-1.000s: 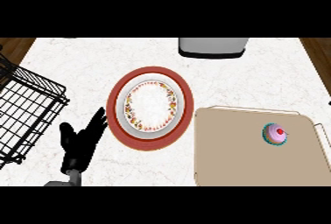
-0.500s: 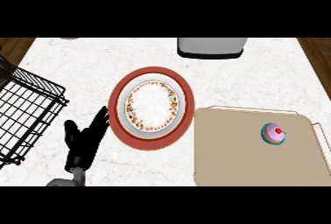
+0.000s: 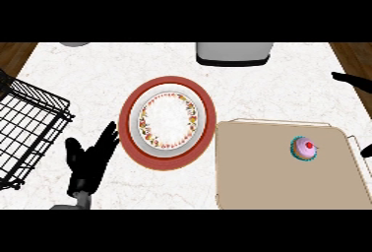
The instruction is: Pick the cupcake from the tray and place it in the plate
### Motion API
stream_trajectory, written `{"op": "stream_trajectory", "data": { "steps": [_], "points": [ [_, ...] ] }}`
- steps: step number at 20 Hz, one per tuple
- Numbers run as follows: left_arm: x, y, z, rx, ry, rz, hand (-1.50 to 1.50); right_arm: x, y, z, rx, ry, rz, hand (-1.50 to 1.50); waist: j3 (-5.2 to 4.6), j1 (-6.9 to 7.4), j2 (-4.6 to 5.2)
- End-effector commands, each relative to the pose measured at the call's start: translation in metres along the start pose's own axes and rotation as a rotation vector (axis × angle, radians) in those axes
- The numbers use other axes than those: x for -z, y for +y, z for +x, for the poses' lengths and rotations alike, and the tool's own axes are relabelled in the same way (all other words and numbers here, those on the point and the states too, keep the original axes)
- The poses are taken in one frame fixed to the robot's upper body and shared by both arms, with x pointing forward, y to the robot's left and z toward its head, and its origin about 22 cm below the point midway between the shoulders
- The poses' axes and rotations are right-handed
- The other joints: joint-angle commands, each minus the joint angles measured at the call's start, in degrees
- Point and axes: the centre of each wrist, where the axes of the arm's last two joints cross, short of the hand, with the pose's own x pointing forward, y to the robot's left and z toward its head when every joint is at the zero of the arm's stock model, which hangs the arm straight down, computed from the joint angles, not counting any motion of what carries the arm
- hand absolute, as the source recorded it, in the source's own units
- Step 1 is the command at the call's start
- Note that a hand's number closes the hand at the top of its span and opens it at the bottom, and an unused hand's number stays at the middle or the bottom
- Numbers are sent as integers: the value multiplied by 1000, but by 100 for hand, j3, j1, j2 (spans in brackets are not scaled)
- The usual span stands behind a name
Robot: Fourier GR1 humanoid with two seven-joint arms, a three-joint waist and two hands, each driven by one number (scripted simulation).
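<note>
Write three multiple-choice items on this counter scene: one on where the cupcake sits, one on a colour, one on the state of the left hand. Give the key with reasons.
1. Where is the cupcake?
A. On the plate
B. On the tray
C. In the wire basket

2. What colour is the outer rim of the plate?
A. Red
B. Blue
C. Green

3. What is the left hand doing?
A. Curled round the cupcake
B. Pressing on the tray
C. Open, holding nothing

Key:
1. B, since the cupcake stands on the tan tray at the view's right, apart from the plate.
2. A, since a red band rings the plate's white, patterned centre.
3. C, since its fingers are straight, just left of the plate, with nothing between them.

The right hand shows only as two dark parts at the right edge; its fingers and thumb are wide apart.
</note>
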Motion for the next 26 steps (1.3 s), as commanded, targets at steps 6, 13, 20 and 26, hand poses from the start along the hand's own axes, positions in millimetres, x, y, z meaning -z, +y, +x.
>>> {"op": "stream_trajectory", "data": {
  "steps": [6, 13, 20, 26],
  "points": [
    [4, 5, -8, 14, -8, 9, 0, 22, 43, 32, -83, 90, 80, -150, 1, -6, 5],
    [-14, -2, -6, -15, -12, -21, 0, 23, 77, 27, -32, 91, 132, -150, 5, 43, 7],
    [-6, -8, -10, 2, -2, 29, 0, 2, 88, 17, -110, 125, 88, -150, 6, 14, 9],
    [-2, 2, -12, -3, 6, -10, 0, 2, 96, 16, -181, 182, 105, -150, 5, 4, 13]
  ]
}}
